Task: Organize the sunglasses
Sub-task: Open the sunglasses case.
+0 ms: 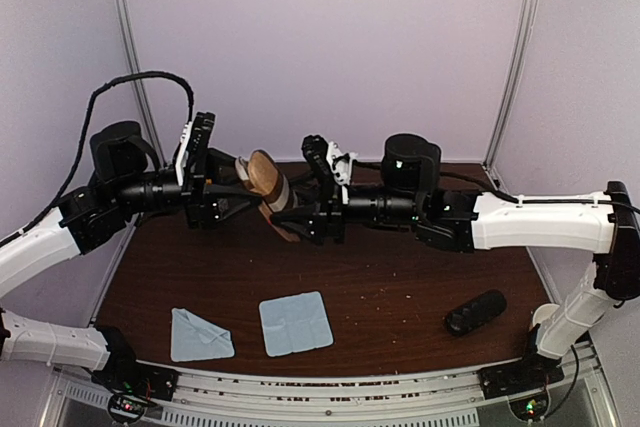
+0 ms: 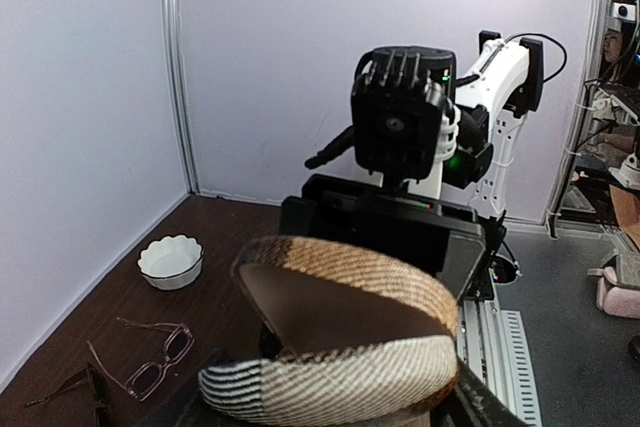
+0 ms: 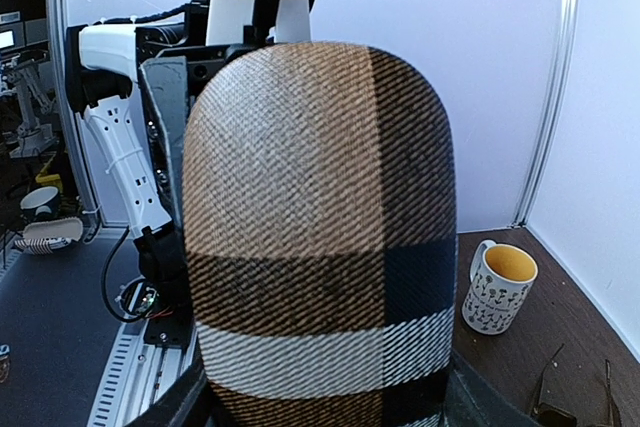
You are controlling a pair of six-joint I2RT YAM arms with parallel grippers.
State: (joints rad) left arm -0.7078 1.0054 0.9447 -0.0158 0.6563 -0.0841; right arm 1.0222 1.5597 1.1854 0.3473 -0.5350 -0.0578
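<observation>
— While left gripper (image 1: 228, 190) and right gripper (image 1: 300, 215) clamp the woven, round-ended case (image 1: 266, 179), what lies beneath it?
— We see thin pink glasses (image 2: 152, 355) and dark sunglasses (image 2: 70, 389) on the table (image 2: 225, 247).

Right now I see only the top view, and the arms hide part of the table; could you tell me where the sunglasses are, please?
Observer: The left wrist view shows the pink pair lying on the table by the back wall.
Operator: And the dark pair?
Observer: The dark pair is right beside the pink pair, partly cut off by the frame.
Operator: Anything else back there?
Observer: A white bowl stands just past the pink pair.
</observation>
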